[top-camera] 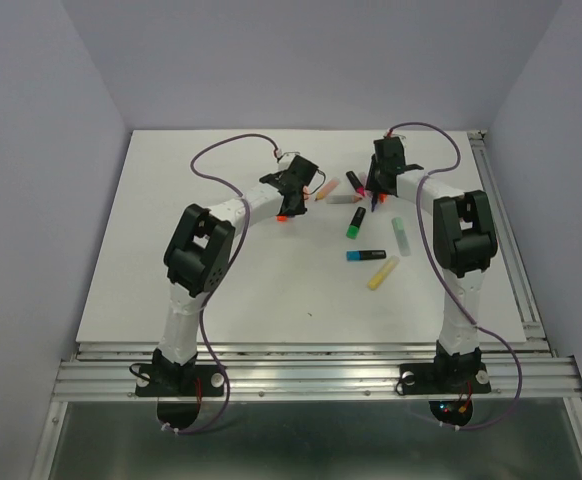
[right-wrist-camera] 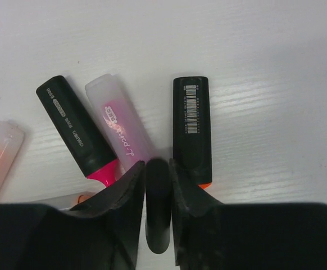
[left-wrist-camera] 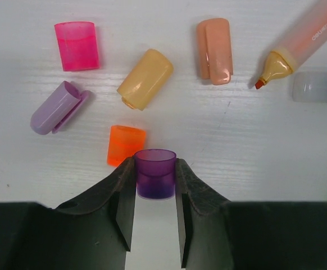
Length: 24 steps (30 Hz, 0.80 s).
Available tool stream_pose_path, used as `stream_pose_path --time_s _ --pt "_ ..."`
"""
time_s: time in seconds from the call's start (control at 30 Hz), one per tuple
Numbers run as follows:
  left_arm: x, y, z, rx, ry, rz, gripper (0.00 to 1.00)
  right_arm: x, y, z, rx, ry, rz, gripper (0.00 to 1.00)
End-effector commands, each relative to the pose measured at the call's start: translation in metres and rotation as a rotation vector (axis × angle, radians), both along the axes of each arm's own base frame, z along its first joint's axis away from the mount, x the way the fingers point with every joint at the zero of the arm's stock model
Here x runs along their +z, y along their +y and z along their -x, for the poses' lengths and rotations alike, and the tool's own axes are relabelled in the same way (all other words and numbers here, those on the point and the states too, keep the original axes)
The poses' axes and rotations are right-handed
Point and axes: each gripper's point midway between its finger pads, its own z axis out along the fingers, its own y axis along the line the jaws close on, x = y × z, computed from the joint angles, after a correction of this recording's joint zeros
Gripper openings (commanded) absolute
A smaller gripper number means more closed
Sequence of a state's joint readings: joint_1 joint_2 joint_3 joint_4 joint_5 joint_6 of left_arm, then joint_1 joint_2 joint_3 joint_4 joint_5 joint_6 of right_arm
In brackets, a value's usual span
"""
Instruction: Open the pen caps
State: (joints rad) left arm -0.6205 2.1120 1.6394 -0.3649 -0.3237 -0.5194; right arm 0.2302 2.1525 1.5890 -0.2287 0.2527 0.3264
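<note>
While the left hand (left-wrist-camera: 155, 169) clenches a translucent purple cap (left-wrist-camera: 155, 180), an orange cap (left-wrist-camera: 125, 145) lies just beyond it. Farther off on the white worktop (left-wrist-camera: 248, 152) lie a lilac cap (left-wrist-camera: 55, 108), yellow cap (left-wrist-camera: 145, 79), peach cap (left-wrist-camera: 214, 50) and pink cap (left-wrist-camera: 77, 45). The right hand (right-wrist-camera: 157, 169) grasps a black pen (right-wrist-camera: 158, 219).

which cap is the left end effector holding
The dark purple cap, pinched in the left end effector; the other caps lie loose on the table.

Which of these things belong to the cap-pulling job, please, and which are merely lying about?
Job: translucent purple plastic cap in left claw; black plastic pen in right claw; black highlighter with green end; loose pink plastic cap.
Lying about: thin purple cable; aluminium rail frame.
</note>
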Motion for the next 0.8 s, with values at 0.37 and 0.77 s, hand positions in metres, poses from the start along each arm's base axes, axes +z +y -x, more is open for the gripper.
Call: stream_pose_path --time_s 0.37,0.77 --pt "0.058 -0.02 0.012 -0.113 -0.06 0.099 0.9 0.097 0.009 0.016 0.003 -0.174 -0.113 0.71" --pt "0.087 -0.095 0.058 -0.48 -0.137 0.189 0.99 0.138 -0.003 0.139 -0.079 -0.278 -0.345 1.0"
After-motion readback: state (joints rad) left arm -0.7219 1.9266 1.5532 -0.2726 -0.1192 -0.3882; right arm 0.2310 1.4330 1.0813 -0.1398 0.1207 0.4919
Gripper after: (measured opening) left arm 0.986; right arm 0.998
